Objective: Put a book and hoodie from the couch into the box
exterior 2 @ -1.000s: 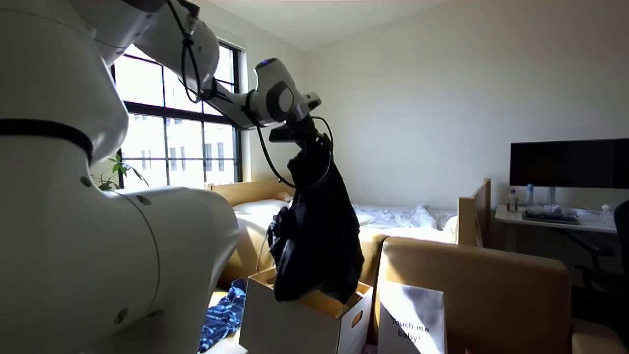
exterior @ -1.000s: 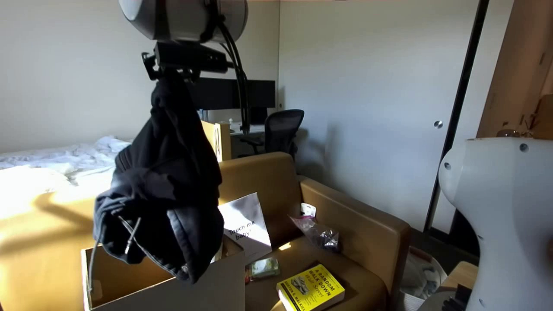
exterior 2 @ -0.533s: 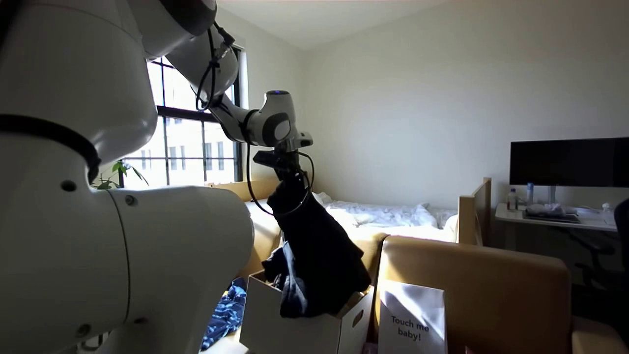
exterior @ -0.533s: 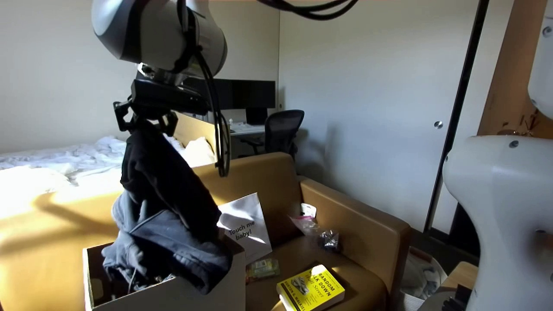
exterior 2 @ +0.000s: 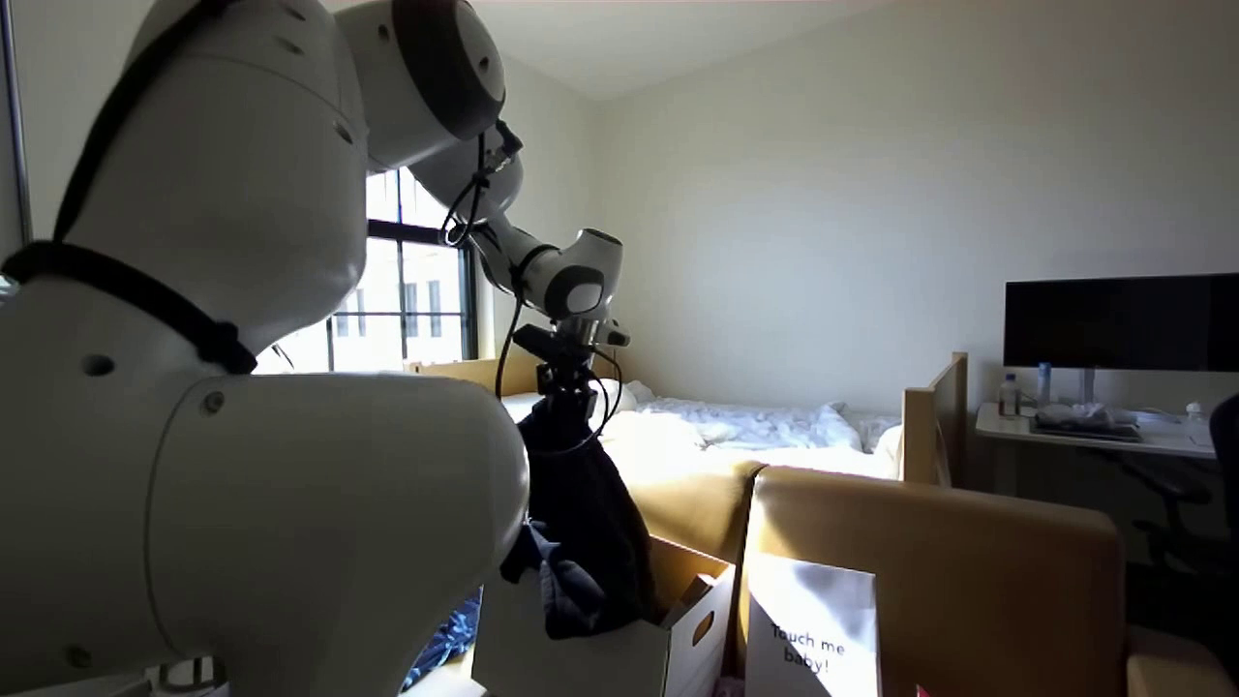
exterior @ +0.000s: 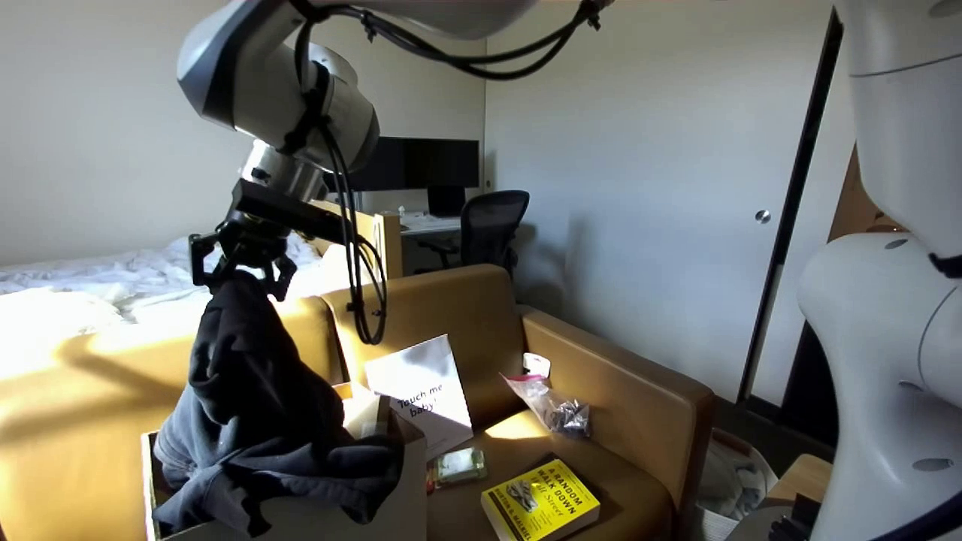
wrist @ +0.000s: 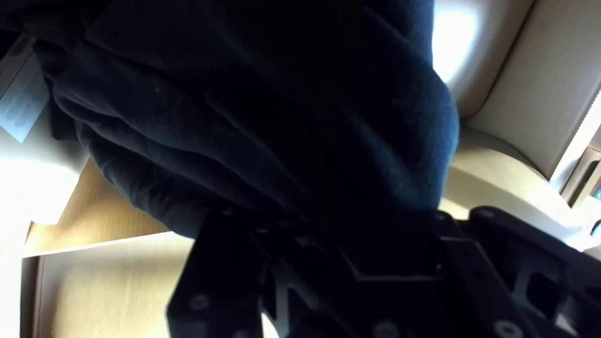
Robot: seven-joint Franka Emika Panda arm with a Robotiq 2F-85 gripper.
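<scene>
The dark navy hoodie hangs from my gripper over the white cardboard box. Its lower folds sit in the box opening and drape over the front wall in that exterior view. It shows too in an exterior view, hanging below the gripper and over the box edge. In the wrist view the hoodie fills the space between the dark fingers and hides the fingertips. The yellow book lies on the couch seat, right of the box and apart from it.
A white "Touch me baby!" sign leans on the couch back beside the box. A small green pack and a clear plastic bag lie on the seat. Blue cloth lies on the box's other side.
My gripper has come down with the hoodie and tilted. The hoodie's lower part has gone from hanging over the box to bunching in its opening and over the wall. The book has not moved.
</scene>
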